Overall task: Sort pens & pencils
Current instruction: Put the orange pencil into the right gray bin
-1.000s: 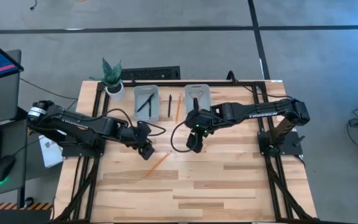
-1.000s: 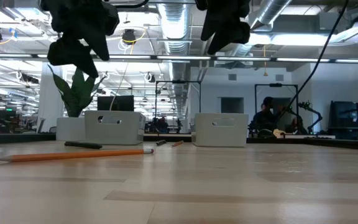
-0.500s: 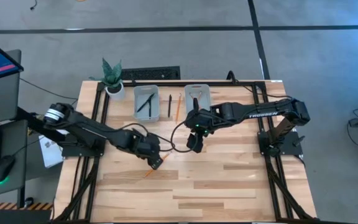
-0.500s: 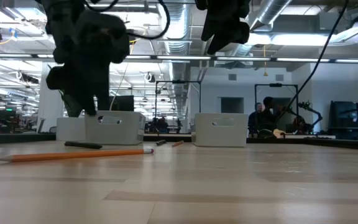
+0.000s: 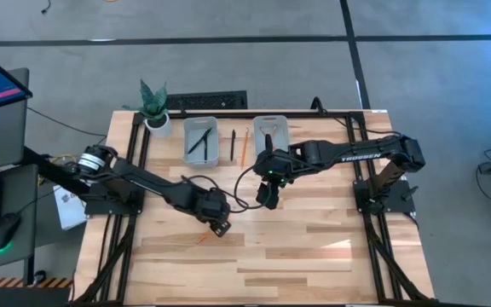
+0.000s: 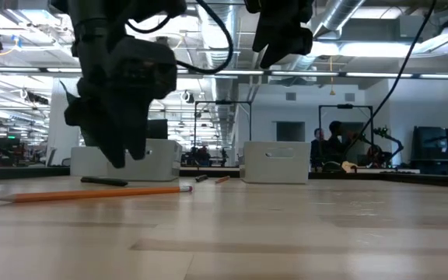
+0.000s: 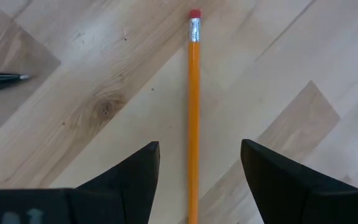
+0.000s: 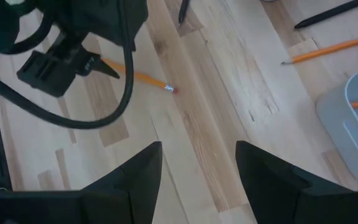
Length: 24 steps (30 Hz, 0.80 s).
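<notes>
Directly beneath the left gripper (image 7: 194, 186), flat on the worktop (image 5: 314, 247): one of the pencils (image 7: 193, 112), long axis running straight out between the spread, empty fingers (image 7: 129, 171), eraser end farthest away. Right gripper (image 5: 265, 200) farther off, raised, fingers likewise apart and empty. Straight descent suffices; no rotation judged necessary.

From my station: one pencil (image 7: 193, 112) lies on the table (image 5: 314, 256) near centre, directly beneath my left gripper (image 5: 219, 227). Right gripper (image 5: 265, 199) hangs just to its right. Behind them, two bins (image 5: 200, 141) stand side by side, a pen (image 5: 233, 145) and another pencil (image 5: 245, 147) lying between them.
</notes>
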Tool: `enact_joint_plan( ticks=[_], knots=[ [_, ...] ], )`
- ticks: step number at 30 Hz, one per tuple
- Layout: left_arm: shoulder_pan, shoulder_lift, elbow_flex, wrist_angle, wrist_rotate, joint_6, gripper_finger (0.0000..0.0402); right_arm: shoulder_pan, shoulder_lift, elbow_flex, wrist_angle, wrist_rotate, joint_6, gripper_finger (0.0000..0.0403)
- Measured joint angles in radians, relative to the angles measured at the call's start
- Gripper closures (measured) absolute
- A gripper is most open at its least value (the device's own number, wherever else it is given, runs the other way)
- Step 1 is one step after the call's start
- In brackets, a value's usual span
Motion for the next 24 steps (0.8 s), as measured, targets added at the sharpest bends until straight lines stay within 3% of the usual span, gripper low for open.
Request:
enact_joint_plan(
  ticks=[14, 24],
  knots=[
    [-0.001, 0.121, 0.087, -0.076, 0.009, 0.019, 0.0184, 0.000, 0.000, 0.000, 0.000, 0.000, -0.014, 0.0175],
    [-0.003, 0.138, 0.090, -0.116, 0.021, 0.010, 0.0184, 0.000, 0.000, 0.000, 0.007, 0.000, -0.017, 0.0175]
  ],
)
